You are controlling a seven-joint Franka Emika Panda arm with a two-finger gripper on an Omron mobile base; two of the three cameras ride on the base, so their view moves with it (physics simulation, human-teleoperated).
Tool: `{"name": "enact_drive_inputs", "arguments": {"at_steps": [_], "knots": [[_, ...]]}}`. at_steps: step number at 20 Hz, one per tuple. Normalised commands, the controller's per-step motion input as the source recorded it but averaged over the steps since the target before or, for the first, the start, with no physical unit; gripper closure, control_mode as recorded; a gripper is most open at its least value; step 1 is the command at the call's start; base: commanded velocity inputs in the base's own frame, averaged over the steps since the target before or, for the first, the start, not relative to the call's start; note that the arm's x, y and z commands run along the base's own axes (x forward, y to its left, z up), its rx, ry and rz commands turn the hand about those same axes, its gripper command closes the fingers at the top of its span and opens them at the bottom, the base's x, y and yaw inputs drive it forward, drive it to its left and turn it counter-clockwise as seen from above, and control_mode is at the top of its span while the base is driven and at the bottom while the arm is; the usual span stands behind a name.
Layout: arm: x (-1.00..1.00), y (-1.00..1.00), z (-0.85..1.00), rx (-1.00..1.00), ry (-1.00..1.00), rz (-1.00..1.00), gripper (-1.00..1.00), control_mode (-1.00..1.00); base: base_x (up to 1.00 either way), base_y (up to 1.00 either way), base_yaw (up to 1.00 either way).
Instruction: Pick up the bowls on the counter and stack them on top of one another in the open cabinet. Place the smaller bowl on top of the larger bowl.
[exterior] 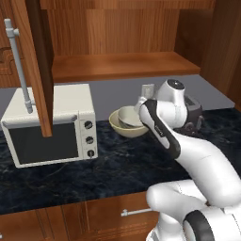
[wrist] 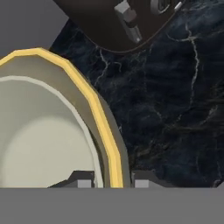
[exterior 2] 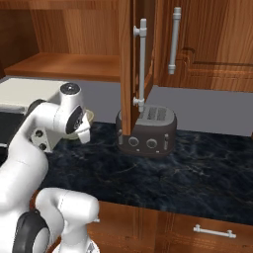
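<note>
The smaller bowl (exterior: 128,115), pale grey-white, sits nested inside the larger bowl (exterior: 118,129), yellowish-beige, on the counter (exterior: 117,164) right of the microwave. In the hand view my gripper (wrist: 113,183) is at the bowls' right edge. One fingertip is inside the smaller bowl (wrist: 39,140) and the other is outside the larger bowl's yellow rim (wrist: 94,105). The jaws are narrowly set, shut on both rims. The open cabinet's shelf (exterior: 122,66) is above and behind the bowls, its door (exterior: 40,61) swung out to the left. My arm hides the gripper in the left base view.
A white microwave (exterior: 47,127) stands left of the bowls under the open door. A dark toaster (exterior 2: 147,131) sits just right of the bowls, partly behind another cabinet door (exterior 2: 129,59) with a grey bar handle. A wall outlet (exterior: 148,89) is behind the bowls.
</note>
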Motion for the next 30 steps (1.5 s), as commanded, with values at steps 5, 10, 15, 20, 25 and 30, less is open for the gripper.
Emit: {"name": "enact_drive_inputs", "arguments": {"at_steps": [5,10,15,20,25,30], "knots": [[-0.99,-0.09,0.76,-0.01,-0.01,0.11,1.0,-1.0,0.0,0.0,0.0],[-0.89,-0.13,0.92,0.0,-0.02,0.11,1.0,-1.0,0.0,0.0,0.0],[-0.67,-0.03,0.93,0.0,0.0,0.12,1.0,-1.0,0.0,0.0,0.0],[-0.49,0.0,1.0,0.01,-0.04,0.09,1.0,-1.0,0.0,0.0,0.0],[-0.28,0.01,0.76,0.06,-0.14,-0.03,1.0,-1.0,0.0,0.0,0.0],[-0.14,0.06,0.54,0.05,-0.24,-0.16,1.0,-1.0,0.0,0.0,0.0]]}}
